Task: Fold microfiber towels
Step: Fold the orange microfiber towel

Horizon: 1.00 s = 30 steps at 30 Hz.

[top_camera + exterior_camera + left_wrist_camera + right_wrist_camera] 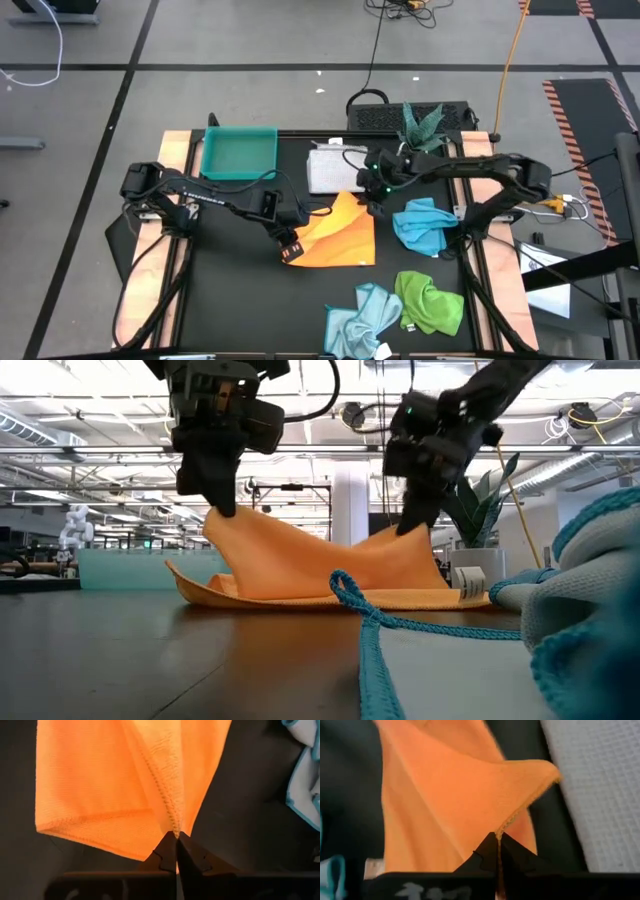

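Two corners of the yellow-orange towel (340,238) are pinched above the black table (240,300). One is clamped in the fully closed left gripper (176,836) nearer the front; the other is clamped in the fully closed right gripper (498,836) farther back, near the white-grey towel (335,168).

orange towel (100,785) soft fuzzy cloth, stitched edge. table top (230,290) dark, matt. teal tray (238,153) smooth plastic.

One towel (340,238) lies mid-table, tray (239,152) behind-left, three more towels (425,225) to its right.
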Tool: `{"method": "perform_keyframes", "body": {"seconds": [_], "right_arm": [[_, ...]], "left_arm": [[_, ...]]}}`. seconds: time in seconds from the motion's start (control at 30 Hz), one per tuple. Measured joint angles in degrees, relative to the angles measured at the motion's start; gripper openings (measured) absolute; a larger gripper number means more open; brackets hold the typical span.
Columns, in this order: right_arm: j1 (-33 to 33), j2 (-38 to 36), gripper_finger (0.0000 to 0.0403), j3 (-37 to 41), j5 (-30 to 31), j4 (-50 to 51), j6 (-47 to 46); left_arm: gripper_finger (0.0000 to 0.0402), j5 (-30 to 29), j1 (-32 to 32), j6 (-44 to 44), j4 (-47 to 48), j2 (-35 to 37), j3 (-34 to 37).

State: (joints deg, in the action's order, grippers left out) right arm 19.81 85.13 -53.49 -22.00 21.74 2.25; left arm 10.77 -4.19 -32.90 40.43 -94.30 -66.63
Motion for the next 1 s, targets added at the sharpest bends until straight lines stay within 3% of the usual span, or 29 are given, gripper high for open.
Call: {"method": "perform_keyframes", "body": {"seconds": [0.3, 0.57, 0.73, 1.0], "right_arm": [[-13.81, -1.21, 0.0000, 0.00, 11.97, 4.34, -0.44], [-22.66, -1.61, 0.0000, 0.00, 14.74, 3.85, -7.01], [-24.43, -1.61, 0.0000, 0.02, 18.97, 7.55, -7.16], [-20.58, -7.18, 0.0000, 0.02, 20.99, 6.16, -5.78]], "left_arm": [[0.0004, 0.22, -0.02, -0.03, -1.29, 0.00, 0.00], [0.0007, 0.36, -0.02, 0.88, -1.32, 0.00, 0.00], [0.0009, 1.37, -0.02, 1.28, -1.53, 0.00, 0.00], [0.0008, 1.68, -0.02, 1.15, -1.65, 0.00, 0.00]]}}
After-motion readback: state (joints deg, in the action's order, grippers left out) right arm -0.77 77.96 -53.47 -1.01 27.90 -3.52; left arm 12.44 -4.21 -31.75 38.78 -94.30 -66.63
